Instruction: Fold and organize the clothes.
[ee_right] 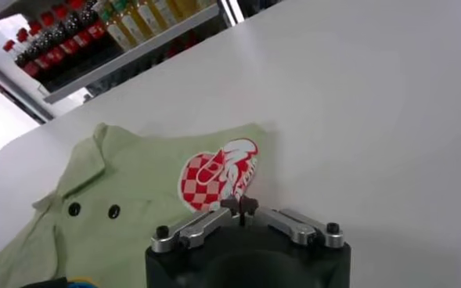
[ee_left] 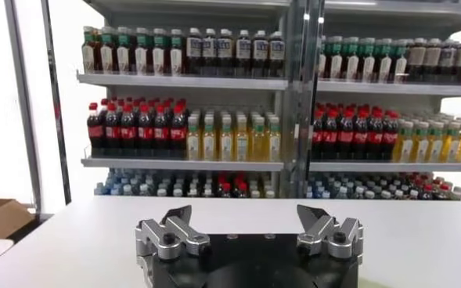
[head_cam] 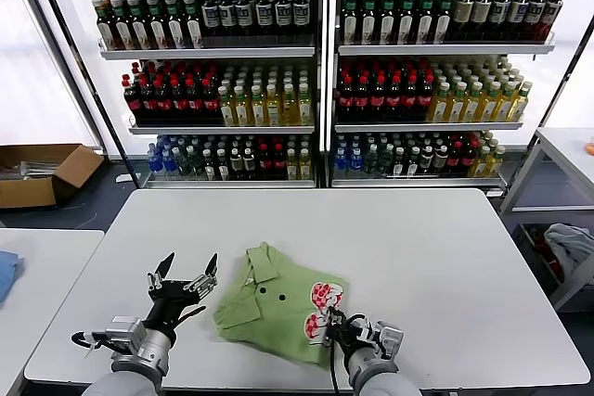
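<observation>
A light green collared shirt (head_cam: 274, 303) lies partly folded near the front edge of the white table (head_cam: 436, 257), its red-and-white checked logo facing up. In the right wrist view the shirt (ee_right: 120, 188) shows two dark buttons and the collar. My right gripper (head_cam: 327, 324) sits at the shirt's near edge beside the logo. Its fingertips are pressed together (ee_right: 239, 205) on the cloth there. My left gripper (head_cam: 188, 271) hovers just left of the shirt, tilted up, with its jaws spread wide (ee_left: 244, 213) and nothing between them.
Shelves of bottles (head_cam: 316, 71) stand behind the table. A cardboard box (head_cam: 42, 172) lies on the floor at the left. A second table (head_cam: 37, 266) adjoins on the left, and a bin with cloth (head_cam: 571, 248) stands at the right.
</observation>
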`<state>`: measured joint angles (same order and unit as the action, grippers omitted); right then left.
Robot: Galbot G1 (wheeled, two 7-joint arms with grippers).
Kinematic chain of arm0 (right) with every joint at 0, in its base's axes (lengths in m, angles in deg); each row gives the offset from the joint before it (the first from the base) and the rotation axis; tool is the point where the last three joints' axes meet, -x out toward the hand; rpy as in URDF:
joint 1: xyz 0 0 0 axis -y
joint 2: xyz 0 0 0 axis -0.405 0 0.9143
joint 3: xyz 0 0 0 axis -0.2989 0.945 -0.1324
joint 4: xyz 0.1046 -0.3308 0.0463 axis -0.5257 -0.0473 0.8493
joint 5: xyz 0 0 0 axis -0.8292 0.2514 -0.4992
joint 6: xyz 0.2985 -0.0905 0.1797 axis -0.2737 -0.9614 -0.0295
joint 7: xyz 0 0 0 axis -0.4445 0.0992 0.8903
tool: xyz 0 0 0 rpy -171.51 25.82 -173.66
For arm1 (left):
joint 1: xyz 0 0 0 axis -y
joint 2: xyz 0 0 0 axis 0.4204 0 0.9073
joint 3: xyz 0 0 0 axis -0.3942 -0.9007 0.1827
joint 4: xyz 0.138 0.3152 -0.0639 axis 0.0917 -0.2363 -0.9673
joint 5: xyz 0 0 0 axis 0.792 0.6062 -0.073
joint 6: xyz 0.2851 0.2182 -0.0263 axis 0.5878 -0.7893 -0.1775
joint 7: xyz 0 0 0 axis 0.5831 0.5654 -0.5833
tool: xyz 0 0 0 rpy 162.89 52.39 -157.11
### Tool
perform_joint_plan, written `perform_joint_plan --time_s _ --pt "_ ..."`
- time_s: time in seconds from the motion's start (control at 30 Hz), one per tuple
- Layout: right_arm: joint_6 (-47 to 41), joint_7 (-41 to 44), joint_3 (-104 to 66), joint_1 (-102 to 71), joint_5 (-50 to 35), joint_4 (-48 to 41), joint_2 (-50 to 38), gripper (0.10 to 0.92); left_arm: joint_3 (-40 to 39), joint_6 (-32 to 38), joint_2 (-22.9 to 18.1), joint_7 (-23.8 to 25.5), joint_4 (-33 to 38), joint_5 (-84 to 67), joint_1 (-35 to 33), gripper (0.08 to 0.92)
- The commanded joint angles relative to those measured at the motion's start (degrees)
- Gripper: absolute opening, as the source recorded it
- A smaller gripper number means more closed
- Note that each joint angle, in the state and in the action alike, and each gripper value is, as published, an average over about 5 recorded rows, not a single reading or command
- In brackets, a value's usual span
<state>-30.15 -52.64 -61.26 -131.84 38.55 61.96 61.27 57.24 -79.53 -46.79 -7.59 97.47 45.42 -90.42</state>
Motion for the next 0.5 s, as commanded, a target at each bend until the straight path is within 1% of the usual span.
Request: perform_joint_plan --time_s 0.03,0.13,0.3,0.4,0.5 --pt "-0.26 1.14 -4.06 6.54 4.09 -2.94 -6.97 0.106 -0.09 -0.12 -0.53 -0.2 0.82 0.23 -0.62 0.823" --pt "-0.26 2.89 -5.82 8.99 6.25 -6.33 -8.79 0.106 -0.51 -0.13 -1.01 -0.19 1.16 0.35 -0.93 0.823" --pt "-0.12 6.83 -7.12 10.22 13.76 -10.49 -9.01 0.112 -1.11 -0.21 -1.68 -0.25 1.45 0.54 -1.39 0.823" --pt "0.38 8.92 -7.72 9.95 18.66 -10.75 -8.53 0.161 -1.34 -0.2 -1.96 -0.27 1.5 0.65 -1.77 0.823" --pt "2.89 10.74 -7.96 9.75 21.51 -9.5 -8.4 0.245 -1.62 -0.18 -2.19 -0.27 1.52 0.8 -2.14 0.823"
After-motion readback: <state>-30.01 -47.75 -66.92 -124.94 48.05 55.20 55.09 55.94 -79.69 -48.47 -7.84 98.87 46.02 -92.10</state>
